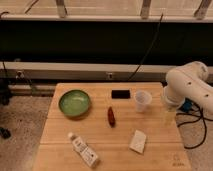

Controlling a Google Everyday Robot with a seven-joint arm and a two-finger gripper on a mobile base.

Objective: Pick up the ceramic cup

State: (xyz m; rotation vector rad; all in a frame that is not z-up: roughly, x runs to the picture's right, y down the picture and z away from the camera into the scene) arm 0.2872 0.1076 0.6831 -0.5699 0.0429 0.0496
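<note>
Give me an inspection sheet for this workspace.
Surface: wooden table, level.
Job's things: ceramic cup, white, upright, right rear of table, touching nothing.
Clutter: green bowl, black block, reddish object, white bottle lying down, white packet.
Grippers: gripper at the table's right edge, right of the cup, apart from it.
Cables: black cable behind the table; floor cables at right.
Surroundings: speckled floor, dark wall behind.

On the wooden counter (60, 132) the ceramic cup (142, 100) stands upright at two o'clock from a dark red object (111, 116) near the middle, the green bowl (74, 103) at ten, a white bottle (84, 150) at seven, and the tool (169, 116) hangs near the cup at its three o'clock, not touching it.
</note>
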